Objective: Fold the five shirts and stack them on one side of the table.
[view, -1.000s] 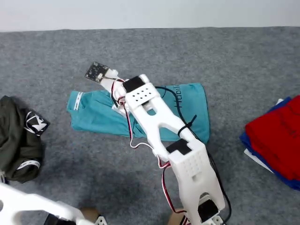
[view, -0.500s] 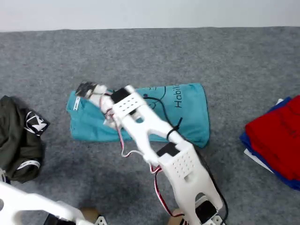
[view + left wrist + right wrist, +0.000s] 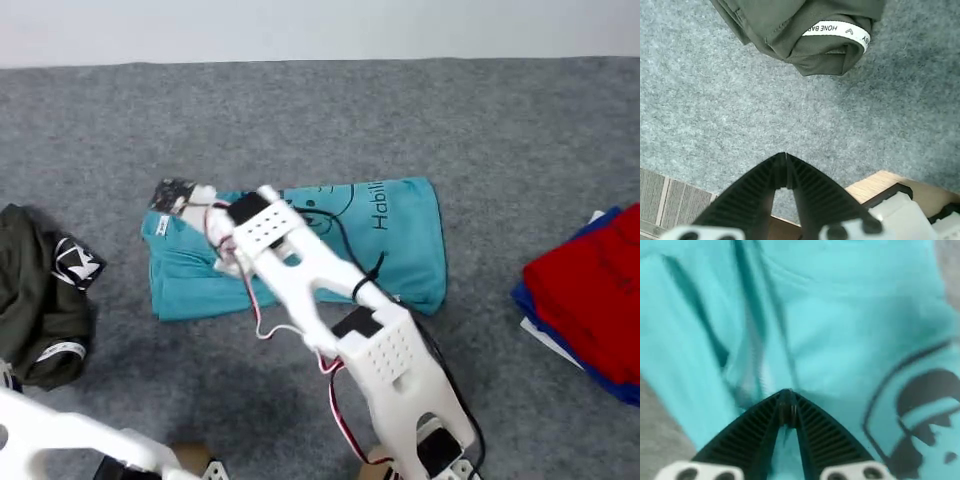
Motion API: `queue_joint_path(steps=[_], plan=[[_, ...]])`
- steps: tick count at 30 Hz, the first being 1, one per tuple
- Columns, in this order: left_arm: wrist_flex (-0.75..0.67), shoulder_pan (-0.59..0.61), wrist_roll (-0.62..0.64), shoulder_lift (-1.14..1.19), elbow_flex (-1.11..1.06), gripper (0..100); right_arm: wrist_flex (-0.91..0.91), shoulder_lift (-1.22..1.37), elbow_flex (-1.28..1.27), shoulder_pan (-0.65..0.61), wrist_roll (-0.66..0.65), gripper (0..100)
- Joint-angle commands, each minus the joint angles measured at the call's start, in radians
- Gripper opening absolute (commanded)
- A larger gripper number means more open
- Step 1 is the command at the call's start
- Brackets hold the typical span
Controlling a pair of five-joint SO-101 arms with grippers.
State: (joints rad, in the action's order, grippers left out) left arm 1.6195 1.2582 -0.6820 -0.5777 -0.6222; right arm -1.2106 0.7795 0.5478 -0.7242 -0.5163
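A teal shirt (image 3: 390,240) with a dark print lies partly folded in the middle of the grey mat. My right arm (image 3: 300,260) stretches over its left half. In the right wrist view my right gripper (image 3: 786,407) is shut, with a ridge of the teal shirt (image 3: 840,315) pinched at its tips. A crumpled olive shirt (image 3: 35,300) sits at the left edge. My left gripper (image 3: 786,170) is shut and empty above bare mat, just short of the olive shirt (image 3: 805,30). A folded red shirt (image 3: 590,290) tops a stack at the right edge.
Under the red shirt lie a blue shirt (image 3: 545,305) and a white one. My left arm's white link (image 3: 60,440) crosses the front left corner. The wooden table edge (image 3: 875,182) shows beside the grey mat (image 3: 480,130).
My right arm swung left and toward the front across the teal shirt. The shirt's left part shifted with it, its lower left corner now nearer the front edge.
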Motion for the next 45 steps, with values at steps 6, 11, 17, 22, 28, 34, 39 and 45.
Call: queue_joint_path(steps=[6, 11, 17, 22, 28, 34, 39, 45], plan=[[0.011, -0.009, 0.008, -0.026, 0.028, 0, -0.004, -0.002, 0.055, 0.165, -0.074, 1.0], [0.009, -0.009, 0.008, -0.026, 0.028, 0, -0.050, -0.015, 0.081, 0.174, -0.068, 1.0], [0.008, -0.009, 0.008, -0.026, 0.028, 0, -0.177, -0.077, 0.166, 0.096, -0.064, 1.1], [0.006, -0.009, 0.008, -0.026, 0.028, 0, -0.311, -0.117, 0.226, 0.033, -0.064, 2.3], [0.006, -0.009, 0.008, -0.026, 0.028, 0, -0.478, -0.140, 0.229, -0.031, -0.028, 14.2], [0.006, -0.009, 0.008, -0.026, 0.028, 0, -0.490, -0.111, 0.229, -0.093, -0.023, 14.0], [0.006, -0.009, 0.008, -0.026, 0.028, 0, -0.452, -0.042, 0.229, -0.120, -0.023, 13.9], [0.006, -0.009, 0.008, -0.026, 0.028, 0, -0.360, 0.051, 0.230, -0.077, -0.031, 7.7]])
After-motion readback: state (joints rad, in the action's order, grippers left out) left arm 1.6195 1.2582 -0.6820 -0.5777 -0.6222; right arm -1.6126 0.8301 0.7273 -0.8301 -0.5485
